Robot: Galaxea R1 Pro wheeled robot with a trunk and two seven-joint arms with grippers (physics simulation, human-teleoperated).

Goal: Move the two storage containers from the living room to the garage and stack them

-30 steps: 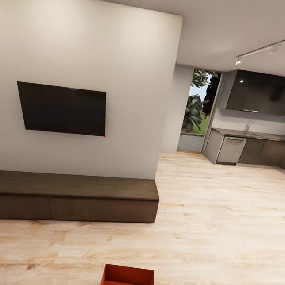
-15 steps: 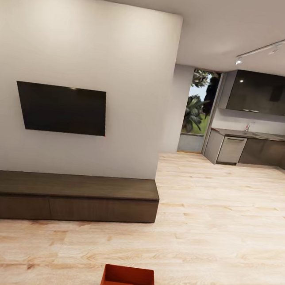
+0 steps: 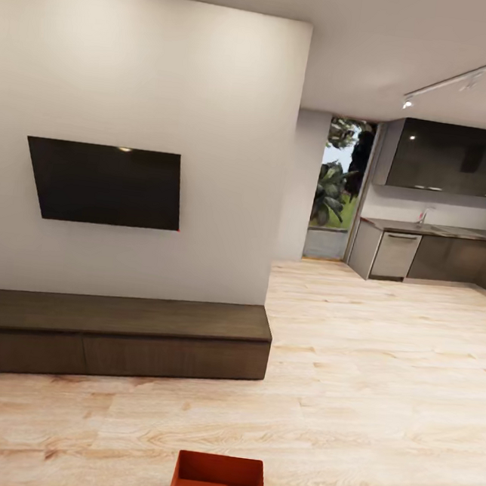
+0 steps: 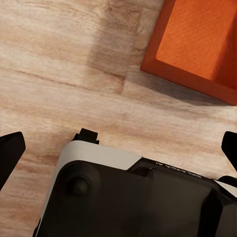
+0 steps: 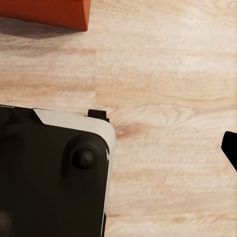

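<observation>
One orange-red storage container sits on the pale wood-plank floor of the living room, at the bottom centre of the head view, just in front of me. In the left wrist view, the container lies beyond the left gripper. That gripper is open, its dark fingertips spread to both edges of the view with nothing between them. In the right wrist view, a corner of the container shows, and one dark fingertip of the right gripper stands wide out over bare floor.
A long low dark-brown cabinet runs under the black wall TV at the left. Open plank floor leads right to a kitchen and a glass door. My white and black base shows below the wrists.
The whole head view has shifted very slightly, so the camera moved a little. The container and the grippers hold their places.
</observation>
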